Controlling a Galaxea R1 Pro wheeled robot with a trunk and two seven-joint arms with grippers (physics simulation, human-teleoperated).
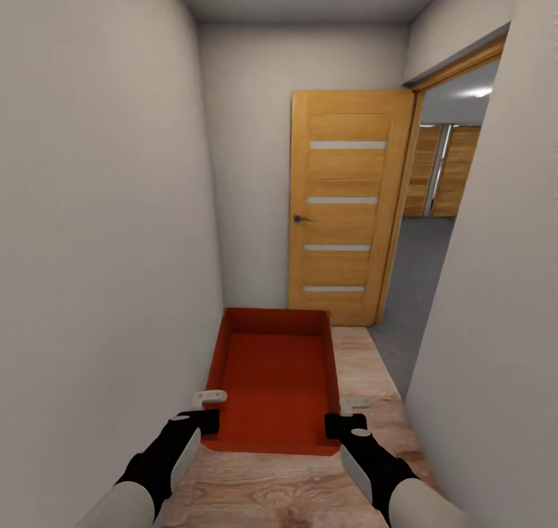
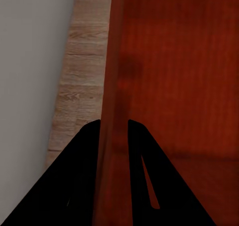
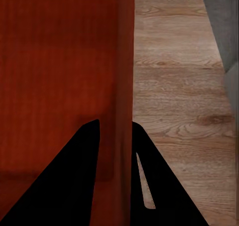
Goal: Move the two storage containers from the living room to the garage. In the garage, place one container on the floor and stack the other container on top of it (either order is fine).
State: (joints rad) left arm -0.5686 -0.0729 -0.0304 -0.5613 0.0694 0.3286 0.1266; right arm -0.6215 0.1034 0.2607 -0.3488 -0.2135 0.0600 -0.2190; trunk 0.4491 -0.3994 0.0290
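In the corridor before the open wooden door, the head view shows one storage container carried low over the plank floor, left gripper and right gripper at its near corners. In each wrist view the fingers straddle a side wall, clamped on it. Judged mid-carry: next, steer right through the doorway onto grey garage floor

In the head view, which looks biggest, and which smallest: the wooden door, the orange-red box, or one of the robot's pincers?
1. Wooden door, though it stands farther off.
2. Orange-red box.
3. The left pincer and right pincer, which look alike.
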